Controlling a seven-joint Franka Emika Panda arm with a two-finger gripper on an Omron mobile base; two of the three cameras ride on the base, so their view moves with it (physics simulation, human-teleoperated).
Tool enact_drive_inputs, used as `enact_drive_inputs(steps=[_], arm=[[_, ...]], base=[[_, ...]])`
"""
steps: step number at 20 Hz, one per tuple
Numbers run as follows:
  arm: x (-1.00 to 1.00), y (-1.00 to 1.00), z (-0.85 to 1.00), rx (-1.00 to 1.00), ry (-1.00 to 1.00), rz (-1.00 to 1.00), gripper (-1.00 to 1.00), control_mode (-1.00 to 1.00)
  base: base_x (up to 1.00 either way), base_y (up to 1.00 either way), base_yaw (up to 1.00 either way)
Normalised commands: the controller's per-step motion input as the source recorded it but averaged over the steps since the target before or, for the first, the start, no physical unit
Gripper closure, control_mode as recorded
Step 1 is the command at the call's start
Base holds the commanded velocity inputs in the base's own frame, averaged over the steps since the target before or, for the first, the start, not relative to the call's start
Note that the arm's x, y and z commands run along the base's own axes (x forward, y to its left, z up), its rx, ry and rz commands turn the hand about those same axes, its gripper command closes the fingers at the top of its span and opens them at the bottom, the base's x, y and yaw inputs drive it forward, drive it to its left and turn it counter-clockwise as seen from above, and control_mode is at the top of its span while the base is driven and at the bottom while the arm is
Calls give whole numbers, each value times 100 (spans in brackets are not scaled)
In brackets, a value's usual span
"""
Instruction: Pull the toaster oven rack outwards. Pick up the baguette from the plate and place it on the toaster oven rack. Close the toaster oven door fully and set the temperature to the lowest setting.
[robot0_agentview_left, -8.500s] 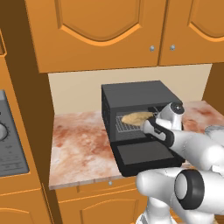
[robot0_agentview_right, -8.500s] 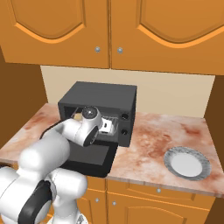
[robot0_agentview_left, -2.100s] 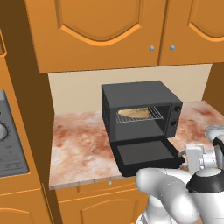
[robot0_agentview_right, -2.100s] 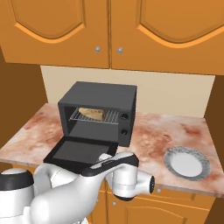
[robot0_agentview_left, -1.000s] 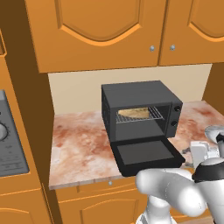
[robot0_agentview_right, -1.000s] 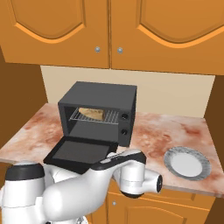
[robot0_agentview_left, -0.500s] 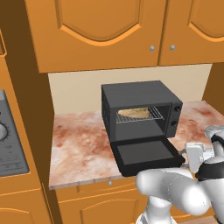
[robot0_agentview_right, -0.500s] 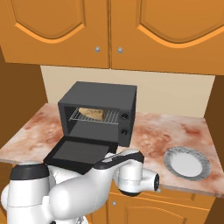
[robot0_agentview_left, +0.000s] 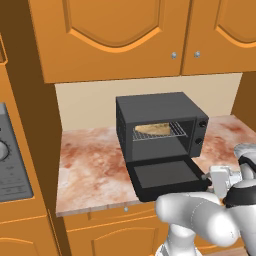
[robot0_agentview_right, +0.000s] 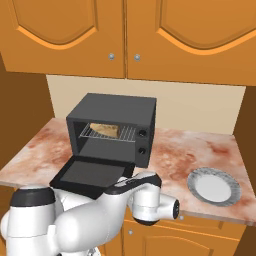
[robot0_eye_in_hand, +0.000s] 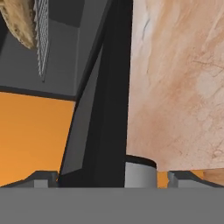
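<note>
Gripper (robot0_eye_in_hand: 111, 180) fingers are standing spread as wide as they go at the near edge of the toaster oven door (robot0_agentview_left: 166, 177), one tip (robot0_eye_in_hand: 41, 178) on each side of the door's edge in the hand view, with the rounded end of the silver bar handle (robot0_eye_in_hand: 140, 170) sitting between them; whether the pads are touching the door cannot be told. Nothing is being carried. In the left base view the white hand (robot0_agentview_left: 225, 180) is hanging low at the counter's front edge, just beside the right near corner of the lowered door.

Sitting toward the back of the marbled reddish counter (robot0_agentview_left: 90, 170), the toaster oven (robot0_agentview_left: 160, 122) is showing its door folded down flat toward the viewer, dark glass facing up. Inside the cavity the toaster oven rack (robot0_agentview_left: 165, 132) is carrying the baguette (robot0_agentview_left: 152, 128), lying lengthwise toward the left of the wire grid; the right base view shows the same loaf (robot0_agentview_right: 105, 129) resting on the rack (robot0_agentview_right: 112, 132). Two round knobs (robot0_agentview_right: 142, 141) are lining the control strip on the oven's right.

Farther right on the counter, well apart from the oven, the plate (robot0_agentview_right: 214, 186) is lying bare near the front edge. Orange wooden cabinets (robot0_agentview_right: 125, 35) are hanging above, and a grey appliance with a dial (robot0_agentview_left: 10, 165) is showing at the far left of the left base view. No brand names, labels or legible writing are appearing on the oven or anything around it.
</note>
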Motion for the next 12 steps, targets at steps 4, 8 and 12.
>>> enact_drive_inputs(steps=[4,8,12], arm=[[0,31,13,0,-10,3,-100,-100],[-12,43,19,0,-10,8,-100,-100],[-12,39,34,0,-11,11,-100,-100]], base=[[0,0,0],[0,0,0],[0,0,0]])
